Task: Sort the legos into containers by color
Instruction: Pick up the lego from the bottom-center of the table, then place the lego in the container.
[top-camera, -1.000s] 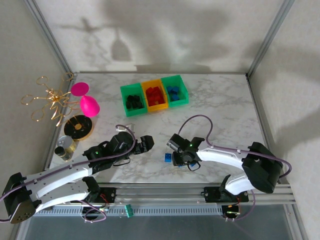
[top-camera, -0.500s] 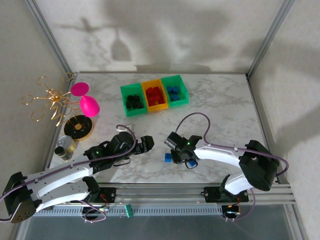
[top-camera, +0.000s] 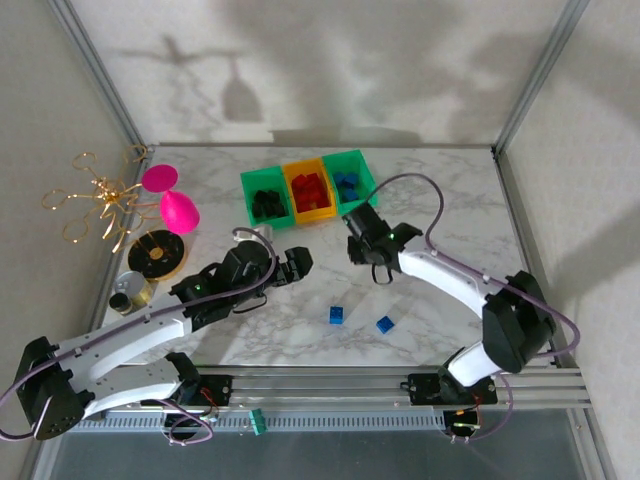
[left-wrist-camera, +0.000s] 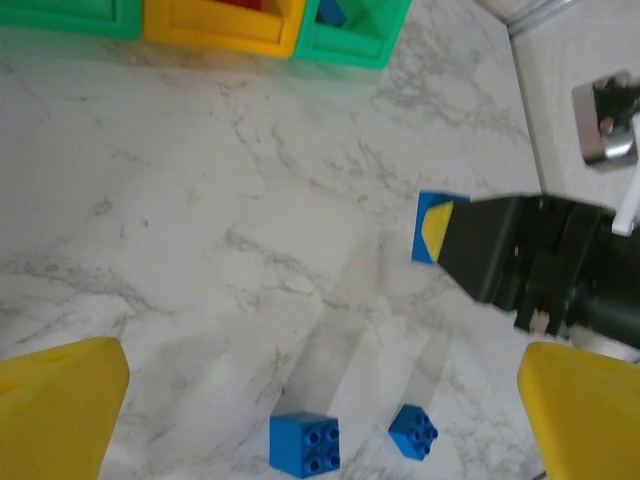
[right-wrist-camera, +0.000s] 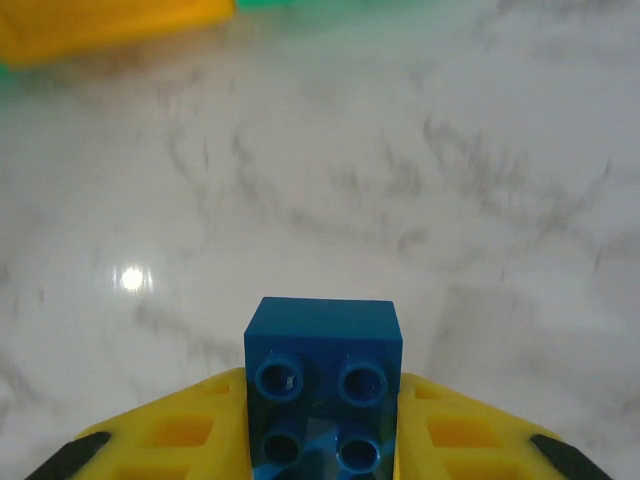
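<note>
My right gripper (top-camera: 359, 232) is shut on a blue lego (right-wrist-camera: 323, 385), held above the marble just in front of the three joined containers (top-camera: 352, 207). Yellow fingers (right-wrist-camera: 170, 435) press the brick from both sides. The left wrist view shows that same held brick (left-wrist-camera: 431, 228) at the tip of the right gripper (left-wrist-camera: 470, 250). Two more blue legos (top-camera: 336, 315) (top-camera: 384, 324) lie loose on the table; both blue legos (left-wrist-camera: 304, 443) (left-wrist-camera: 413, 431) sit ahead of my left gripper (left-wrist-camera: 322, 375), which is open and empty. The bins hold black, red and blue bricks.
A pink goblet toy (top-camera: 172, 200), a gold wire ornament (top-camera: 98, 195), a black-and-gold disc (top-camera: 157, 252) and a small jar (top-camera: 128, 292) stand along the table's left side. Metal frame posts rise at the back corners.
The right gripper took one blue lego off the near table and carried it back towards the bins. The left gripper crept a little forward and up.
</note>
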